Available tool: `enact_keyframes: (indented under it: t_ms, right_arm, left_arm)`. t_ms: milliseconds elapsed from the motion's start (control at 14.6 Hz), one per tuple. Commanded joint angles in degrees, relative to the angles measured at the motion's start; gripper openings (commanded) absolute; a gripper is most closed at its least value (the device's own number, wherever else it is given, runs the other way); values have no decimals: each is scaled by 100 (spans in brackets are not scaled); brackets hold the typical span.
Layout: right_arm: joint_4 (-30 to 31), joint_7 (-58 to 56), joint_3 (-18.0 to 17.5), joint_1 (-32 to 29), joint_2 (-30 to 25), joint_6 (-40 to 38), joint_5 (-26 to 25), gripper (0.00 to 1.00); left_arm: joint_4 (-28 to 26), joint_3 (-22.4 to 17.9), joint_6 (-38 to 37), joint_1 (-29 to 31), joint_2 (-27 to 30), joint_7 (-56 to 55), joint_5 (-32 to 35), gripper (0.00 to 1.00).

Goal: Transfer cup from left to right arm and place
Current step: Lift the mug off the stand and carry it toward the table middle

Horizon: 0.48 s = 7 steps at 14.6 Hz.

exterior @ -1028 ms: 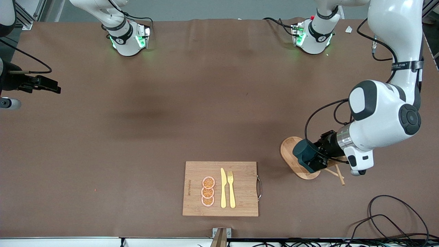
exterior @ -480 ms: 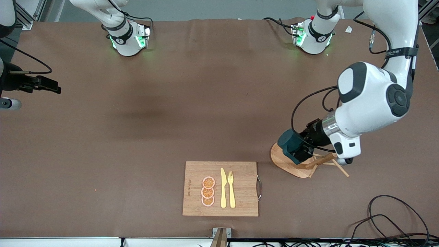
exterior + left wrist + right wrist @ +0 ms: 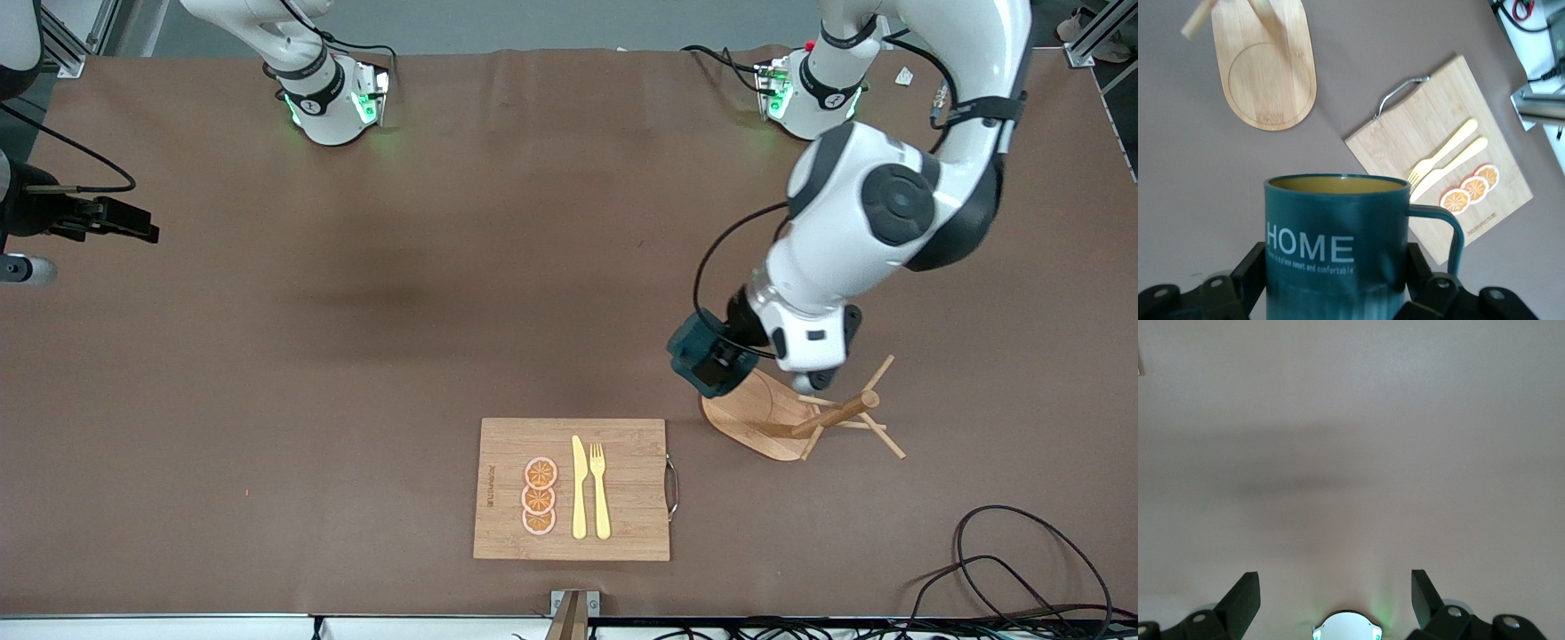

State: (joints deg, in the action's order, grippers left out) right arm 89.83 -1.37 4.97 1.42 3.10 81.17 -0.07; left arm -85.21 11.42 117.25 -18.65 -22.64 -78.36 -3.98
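The right gripper point(image 3: 1335, 590) waits at the right arm's end of the table point(image 3: 444, 267), its jaws spread wide with only bare table under them, and nothing held. I judge the step in hand to be the carry toward the handover: the cup is lifted but not yet passed.

In the middle, nearest the front camera, lies a cutting board point(image 3: 622, 480) with a knife point(image 3: 579, 489), a fork point(image 3: 600, 492) and orange slices point(image 3: 539, 497).

Toward the left arm's end, the left gripper point(image 3: 722, 351) is over the table just beside the wooden rack point(image 3: 765, 418), jaws clamped on the sides of the cup point(image 3: 1336, 240), which is held off the table, its handle free. The left arm is bent sharply, elbow high, its wrist angled down toward the middle. The next move likely calls for the right arm to come in and meet the cup, gripping a free part before the left lets go.
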Motion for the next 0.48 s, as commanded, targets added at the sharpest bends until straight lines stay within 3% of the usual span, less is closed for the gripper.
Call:
enact_keyframes:
  t_ms: [0, 411]
  right_arm:
    - [79, 23, -14, -2, -64, -5, -63, 100]
    - [88, 23, -14, -2, -64, -13, -45, 100]
  left_arm:
    - [198, -26, -18, -454, -30, -328, 650, 53]
    - [207, -35, 544, -1535, -223, -338, 2363, 52]
